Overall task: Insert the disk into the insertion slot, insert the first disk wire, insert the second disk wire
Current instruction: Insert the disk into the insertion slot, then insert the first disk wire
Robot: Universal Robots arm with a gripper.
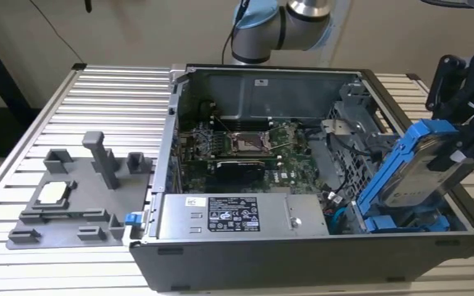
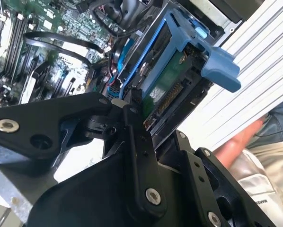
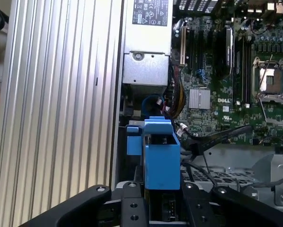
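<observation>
The gripper [image 1: 458, 153] is cut off at the exterior view's right edge, leaving its black linkage and fingers in sight. In the first wrist view the fingers [image 3: 132, 208] press against both flanks of the disk [image 1: 418, 179], so the pincer is closed on it. The disk hangs tilted over the drive cage [image 1: 357, 117], at the exterior view's right side of the open computer case [image 1: 303, 265]. Its lower end sits down near a second blue-fronted drive [image 1: 406, 222] low in the cage. The disk's body covers the cage bays behind it, and it cannot be told whether its lower corner touches the sheet metal. The disk is a flat silver-grey slab with a label on its face, clipped in a bright blue carrier frame. In the second wrist view its other face shows a green circuit board and a connector row. A person's hand [image 2: 238, 142] appears there, blurred and partly cut off. The black cables around the cage can be told apart.
</observation>
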